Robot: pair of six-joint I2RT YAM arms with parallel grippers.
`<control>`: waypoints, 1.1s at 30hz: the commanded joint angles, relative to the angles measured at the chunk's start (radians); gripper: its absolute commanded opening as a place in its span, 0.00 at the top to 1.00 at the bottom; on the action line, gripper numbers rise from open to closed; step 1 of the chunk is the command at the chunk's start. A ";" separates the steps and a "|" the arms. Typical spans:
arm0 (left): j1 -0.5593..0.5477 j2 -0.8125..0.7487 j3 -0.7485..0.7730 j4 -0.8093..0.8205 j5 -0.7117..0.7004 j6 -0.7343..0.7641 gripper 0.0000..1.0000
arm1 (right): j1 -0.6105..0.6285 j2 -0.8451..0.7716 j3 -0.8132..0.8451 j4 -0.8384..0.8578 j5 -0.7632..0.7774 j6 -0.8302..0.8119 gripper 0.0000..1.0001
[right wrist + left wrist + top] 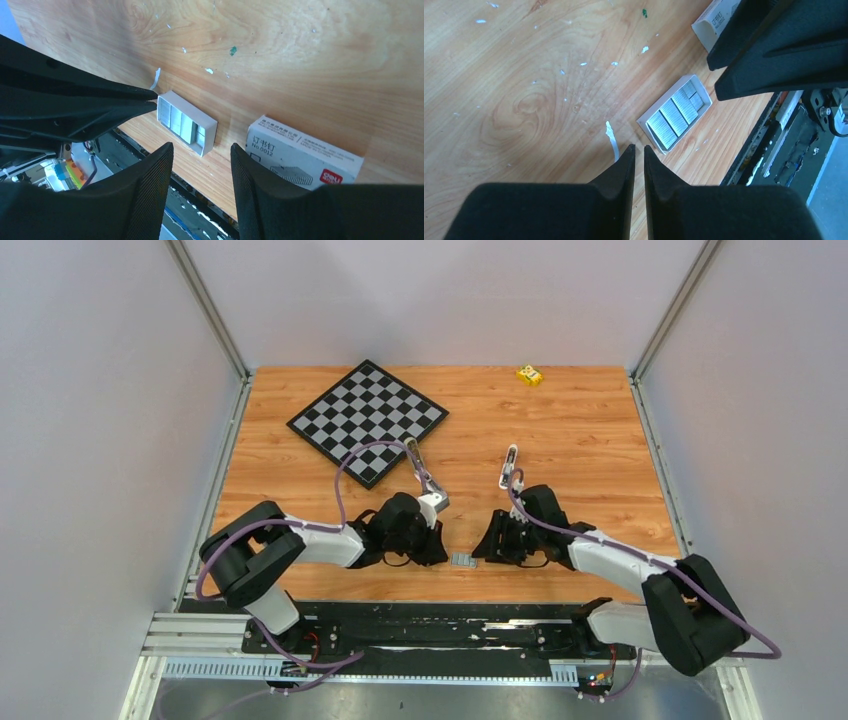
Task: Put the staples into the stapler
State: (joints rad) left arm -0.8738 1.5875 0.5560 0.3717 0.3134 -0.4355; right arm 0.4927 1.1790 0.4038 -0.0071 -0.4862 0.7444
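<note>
Silvery staples (673, 116) lie in strips inside a small white open tray (702, 89) near the table's front edge (462, 560). My left gripper (639, 147) is shut with nothing between its fingers. Its tips hover right at the tray's near corner. In the right wrist view the same staples (177, 121) sit just ahead of my right gripper (201, 147), which stands open and holds nothing. Both grippers flank the tray in the top view, left (438, 554) and right (490, 550). The stapler is not in view in any frame.
A white labelled staple box (300, 155) lies next to my right gripper's right finger and shows in the left wrist view's top corner (715, 20). A chessboard (367, 421) lies at the back left, a yellow block (529, 374) at the back. The table's front edge and rail (400, 625) are close in front of the tray.
</note>
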 commanded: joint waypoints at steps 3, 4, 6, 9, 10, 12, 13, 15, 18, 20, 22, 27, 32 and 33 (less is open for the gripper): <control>-0.020 0.057 0.001 0.076 0.029 -0.031 0.88 | 0.020 0.095 0.057 0.061 -0.024 -0.031 0.51; -0.024 0.060 0.003 0.077 0.028 -0.033 0.88 | 0.023 0.104 0.057 0.069 -0.028 -0.032 0.51; -0.033 0.061 0.009 0.072 0.025 -0.032 0.88 | 0.027 0.116 0.058 0.083 -0.036 -0.031 0.52; -0.044 0.062 0.015 0.071 0.018 -0.032 0.88 | 0.033 0.127 0.057 0.099 -0.045 -0.028 0.54; -0.047 0.064 0.017 0.071 0.018 -0.031 0.88 | 0.033 0.130 0.057 0.103 -0.047 -0.027 0.55; -0.051 0.068 0.023 0.070 0.019 -0.034 0.88 | 0.032 0.134 0.057 0.105 -0.046 -0.028 0.56; -0.052 0.069 0.024 0.069 0.016 -0.035 0.88 | 0.034 0.135 0.056 0.105 -0.046 -0.027 0.57; -0.053 0.068 0.025 0.065 0.005 -0.034 0.88 | 0.033 0.138 0.055 0.102 -0.044 -0.031 0.57; -0.053 0.061 0.028 0.024 -0.031 -0.025 0.88 | 0.032 0.130 0.069 0.060 -0.028 -0.050 0.58; -0.053 0.051 0.024 0.012 -0.045 -0.025 0.87 | 0.033 0.114 0.081 0.020 -0.011 -0.075 0.57; -0.053 0.041 0.018 0.019 -0.046 -0.036 0.85 | 0.033 0.092 0.095 -0.025 0.007 -0.093 0.55; -0.053 0.034 0.013 0.044 -0.029 -0.065 0.84 | 0.035 0.063 0.131 -0.098 -0.001 -0.121 0.51; -0.053 0.031 0.012 0.029 -0.045 -0.077 0.84 | 0.044 0.029 0.127 -0.119 0.015 -0.117 0.51; -0.053 0.027 0.011 0.028 -0.048 -0.082 0.83 | 0.047 0.024 0.123 -0.117 0.013 -0.111 0.51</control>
State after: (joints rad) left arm -0.9199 1.6341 0.5694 0.4202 0.2989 -0.4992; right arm 0.5159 1.2354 0.5167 -0.0685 -0.4911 0.6445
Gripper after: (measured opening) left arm 0.158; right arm 0.497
